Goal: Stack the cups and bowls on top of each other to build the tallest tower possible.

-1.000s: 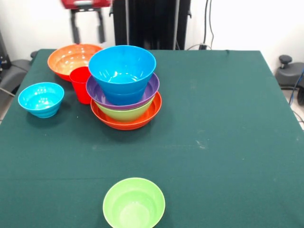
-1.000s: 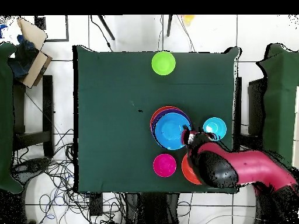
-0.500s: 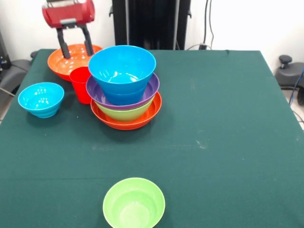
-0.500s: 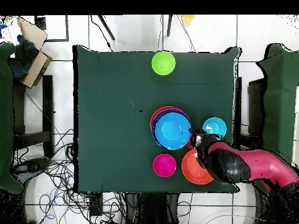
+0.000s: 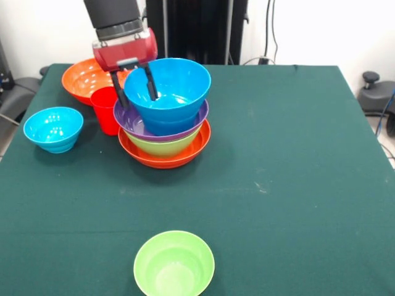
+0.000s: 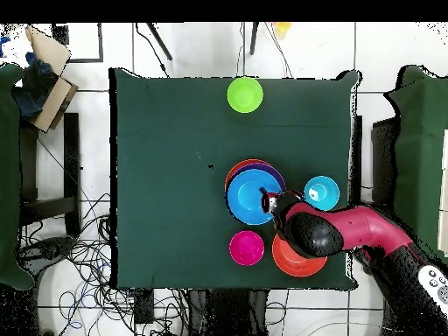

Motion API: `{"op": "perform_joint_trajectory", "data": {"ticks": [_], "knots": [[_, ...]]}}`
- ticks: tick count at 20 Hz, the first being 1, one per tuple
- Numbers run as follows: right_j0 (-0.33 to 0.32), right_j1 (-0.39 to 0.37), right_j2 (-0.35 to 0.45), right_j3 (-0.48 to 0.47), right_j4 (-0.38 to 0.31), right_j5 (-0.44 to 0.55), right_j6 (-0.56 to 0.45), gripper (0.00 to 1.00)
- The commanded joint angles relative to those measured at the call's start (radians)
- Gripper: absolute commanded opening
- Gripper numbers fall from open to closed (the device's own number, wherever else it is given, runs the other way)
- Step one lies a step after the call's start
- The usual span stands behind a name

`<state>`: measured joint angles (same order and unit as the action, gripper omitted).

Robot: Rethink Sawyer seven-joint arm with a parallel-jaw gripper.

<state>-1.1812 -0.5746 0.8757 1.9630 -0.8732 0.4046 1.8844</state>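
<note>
One green bowl [image 5: 174,264] sits alone at the bottom centre of the front view, well apart from everything else on the green bench [image 5: 296,185]. Above it, in the middle left of the frame, stands the tower [image 5: 163,132]: a wide orange bowl at the base, then a green one, a purple one, and a large blue bowl [image 5: 170,86] on top. The end effector [image 5: 133,85] straddles that blue bowl's left rim, one finger inside and one outside, spread and seemingly not yet pinching the wall. The bowl leans slightly right. Left of the tower, a small blue bowl [image 5: 54,128] rests alone, and the red cup [image 5: 105,109] stands just beside the tower, with a second orange bowl [image 5: 86,77] behind it at upper left. The overhead view also shows a magenta bowl [image 6: 247,248]. These plastic pieces look light, stiff and slippery, so the thin rim is probably the best hold. Half a second earlier the end effector hovered higher up, near the blue bowl's left rim; it has since moved slightly right and dropped onto the blue bowl.
</note>
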Motion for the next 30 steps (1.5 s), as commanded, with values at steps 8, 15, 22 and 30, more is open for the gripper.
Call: {"op": "perform_joint_trajectory", "data": {"ticks": [8, 15, 22, 30], "knots": [[0.041, -0.002, 0.012, -0.009, -0.103, -0.009, -0.159, 1.00], [0.052, -0.056, 0.020, 0.021, -0.076, 0.003, -0.132, 1.00], [0.043, -0.164, 0.064, 0.090, 0.009, 0.040, -0.112, 1.00], [-0.069, -0.158, 0.155, 0.122, 0.086, 0.109, -0.255, 1.00]]}}
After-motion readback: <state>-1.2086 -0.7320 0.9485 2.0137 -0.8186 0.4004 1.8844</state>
